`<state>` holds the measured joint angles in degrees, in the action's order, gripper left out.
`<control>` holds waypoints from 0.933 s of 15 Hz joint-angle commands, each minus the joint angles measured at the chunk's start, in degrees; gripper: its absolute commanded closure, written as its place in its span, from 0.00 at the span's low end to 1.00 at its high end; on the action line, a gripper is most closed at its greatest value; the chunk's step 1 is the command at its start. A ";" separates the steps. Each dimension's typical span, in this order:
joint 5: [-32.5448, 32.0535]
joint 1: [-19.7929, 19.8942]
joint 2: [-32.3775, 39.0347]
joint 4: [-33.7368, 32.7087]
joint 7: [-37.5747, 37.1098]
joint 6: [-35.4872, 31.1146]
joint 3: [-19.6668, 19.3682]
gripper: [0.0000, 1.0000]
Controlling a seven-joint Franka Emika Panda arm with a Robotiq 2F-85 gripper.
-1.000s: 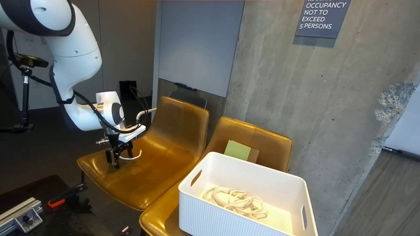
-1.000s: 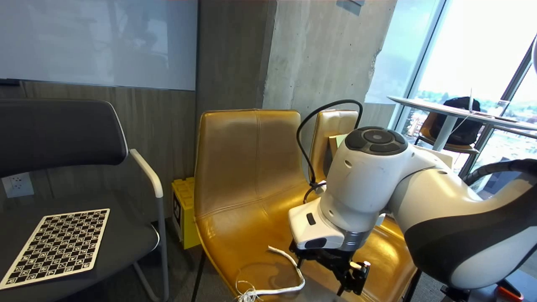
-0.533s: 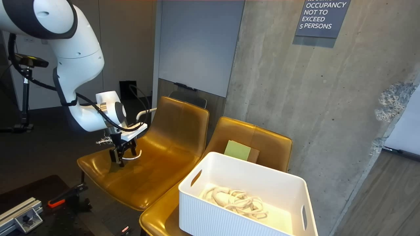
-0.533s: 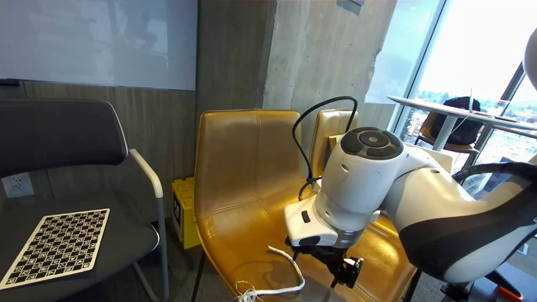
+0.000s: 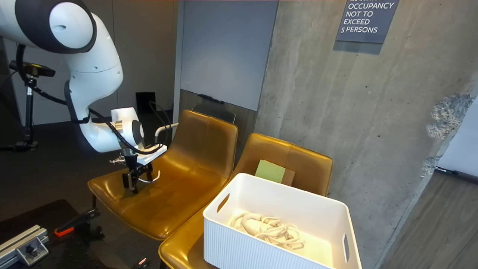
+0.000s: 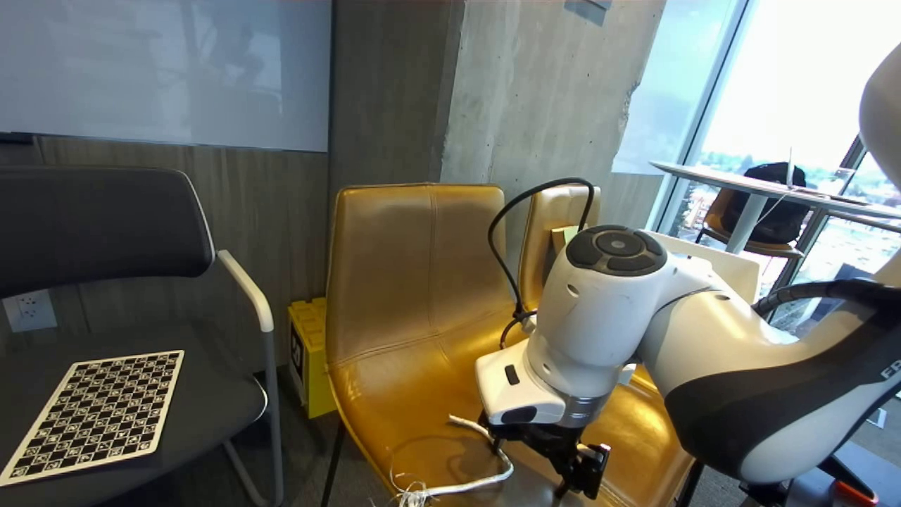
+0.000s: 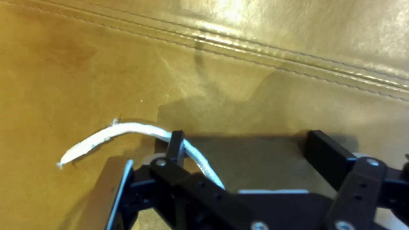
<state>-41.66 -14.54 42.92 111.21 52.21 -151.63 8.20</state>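
A short white rope lies curved on the tan leather chair seat. Its frayed end shows at the seat's front in an exterior view. My gripper points down low over this seat, open, its fingers wide apart with mostly bare leather between their tips. The left finger in the wrist view crosses in front of the rope and seems to be right at it; whether they touch, I cannot tell. From there the rope runs inward and disappears under the gripper body. In an exterior view part of the rope shows just beyond the gripper.
A white bin with coiled rope inside stands on the neighbouring tan chair, a green-and-brown box behind it. A black chair carries a checkered board. An orange-black clamp and a metal profile lie nearby.
My gripper first shifted over the seat, then sank lower toward it in the last half second. The rope's bend and frayed end have moved slightly. The fingers have stayed wide.
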 commanded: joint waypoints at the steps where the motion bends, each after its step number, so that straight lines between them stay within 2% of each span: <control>1: 1.24 1.24 2.37 -2.49 1.37 2.06 1.53 0.34; 8: 3.65 3.08 3.72 -5.38 3.10 3.73 2.11 0.88; 10: 5.16 3.89 4.23 -6.34 4.61 3.90 2.37 1.00; 14: 9.47 5.51 4.64 -8.59 8.25 4.63 2.76 1.00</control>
<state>-35.11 -10.93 46.41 105.53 57.10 -149.34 9.46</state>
